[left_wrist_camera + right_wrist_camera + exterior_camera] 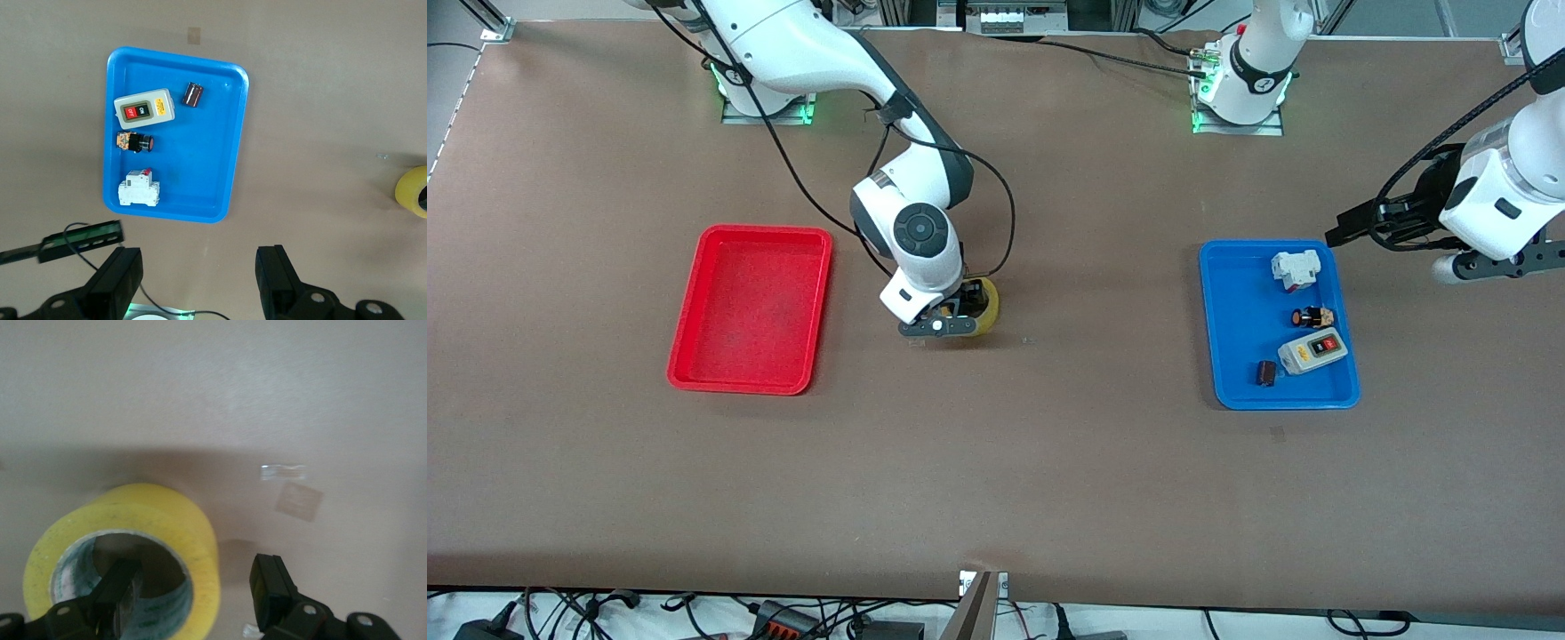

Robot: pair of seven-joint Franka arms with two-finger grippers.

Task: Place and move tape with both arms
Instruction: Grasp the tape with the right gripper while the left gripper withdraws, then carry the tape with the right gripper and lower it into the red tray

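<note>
Front view showed the tape [983, 307] on the desk [996, 480] between the red tray [751, 308] and the blue tray [1232, 320], with the right tool [951, 325] down at it. One finger [117, 590] sat inside the roll's hole and the other outside its wall, not clearly pressing. The left tool [200, 277] waited spread wide, empty, above the desk beside the blue tray.
</note>
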